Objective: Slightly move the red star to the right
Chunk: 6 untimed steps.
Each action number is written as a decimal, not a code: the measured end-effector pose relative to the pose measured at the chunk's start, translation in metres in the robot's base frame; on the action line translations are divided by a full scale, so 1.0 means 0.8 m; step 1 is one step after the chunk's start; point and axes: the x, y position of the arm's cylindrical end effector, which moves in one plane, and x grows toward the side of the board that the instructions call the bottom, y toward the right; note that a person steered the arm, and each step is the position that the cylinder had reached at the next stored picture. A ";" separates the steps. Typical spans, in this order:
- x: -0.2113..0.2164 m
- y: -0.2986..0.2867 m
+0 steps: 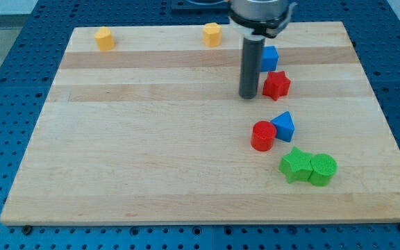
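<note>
The red star (276,85) lies on the wooden board (151,139) in the upper right part of the view. My tip (248,96) stands just left of the red star, close to it with a small gap; I cannot tell if they touch. A blue block (269,57) sits just above the star, partly hidden behind the rod.
A red cylinder (262,135) and a blue triangular block (283,126) touch below the star. A green star (296,165) and green cylinder (322,169) lie lower right. Two yellow blocks (104,39) (212,34) sit along the top edge.
</note>
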 end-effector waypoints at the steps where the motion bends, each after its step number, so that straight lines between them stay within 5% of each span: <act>1: 0.000 0.031; 6: 0.000 0.129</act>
